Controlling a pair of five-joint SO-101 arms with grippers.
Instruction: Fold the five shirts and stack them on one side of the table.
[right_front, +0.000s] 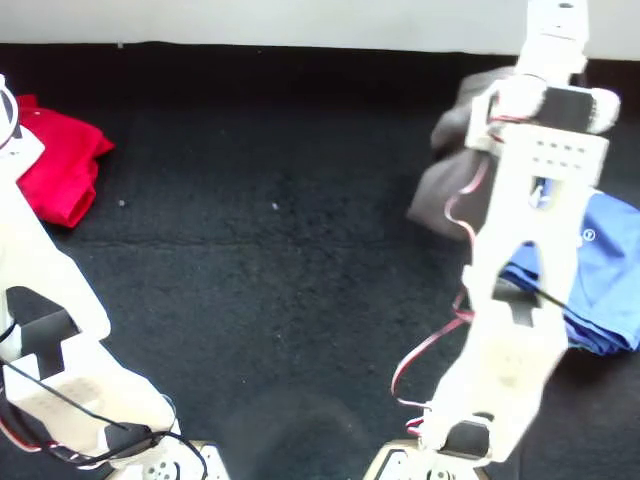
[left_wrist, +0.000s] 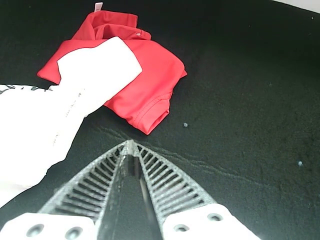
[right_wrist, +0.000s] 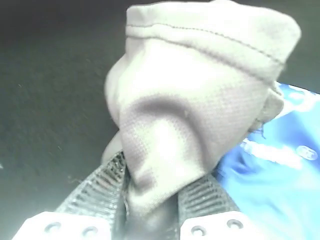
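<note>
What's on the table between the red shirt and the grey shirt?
Only bare black table between the red shirt and the grey shirt, per the high view.

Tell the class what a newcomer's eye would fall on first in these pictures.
A bunched grey shirt is pinched in the right arm's jaws, at the right side of the black table. A blue shirt lies right beside it. Across the table, a crumpled red shirt sits against a white one at the left edge.
</note>
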